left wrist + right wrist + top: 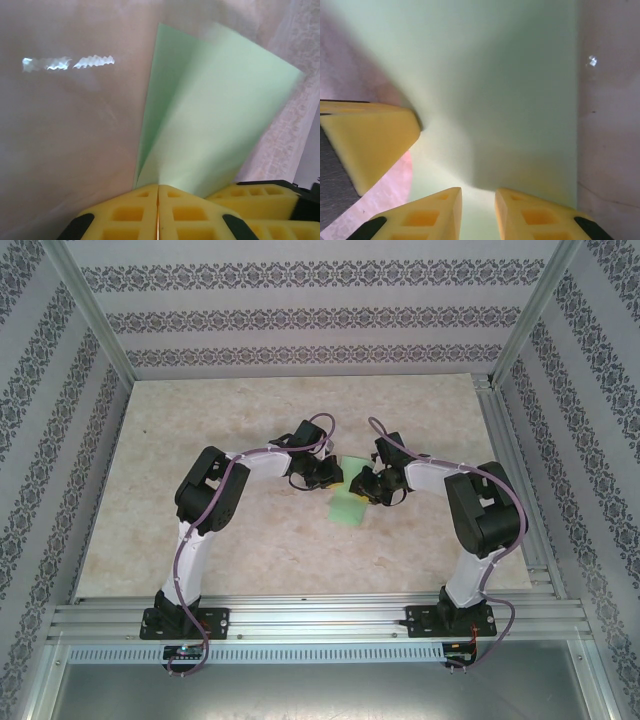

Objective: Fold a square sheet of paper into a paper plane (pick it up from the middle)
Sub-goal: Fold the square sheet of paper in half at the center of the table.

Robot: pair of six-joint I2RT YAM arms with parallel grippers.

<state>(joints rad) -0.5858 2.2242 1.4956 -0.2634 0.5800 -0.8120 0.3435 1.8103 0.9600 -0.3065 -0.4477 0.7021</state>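
At frame centre we list: square sheet of paper (349, 508), clenched doubled in left tool (158, 189), likely for creasing; right tool (478, 192), grip unclear.

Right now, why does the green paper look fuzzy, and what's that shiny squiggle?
Left wrist view: the squiggle is glare on the pale marbled table; the light-green square sheet of paper blurs at its far corner. Right wrist view: paper very close, soft, shadowed near the right hand. Top view: evenly lit, sharp.
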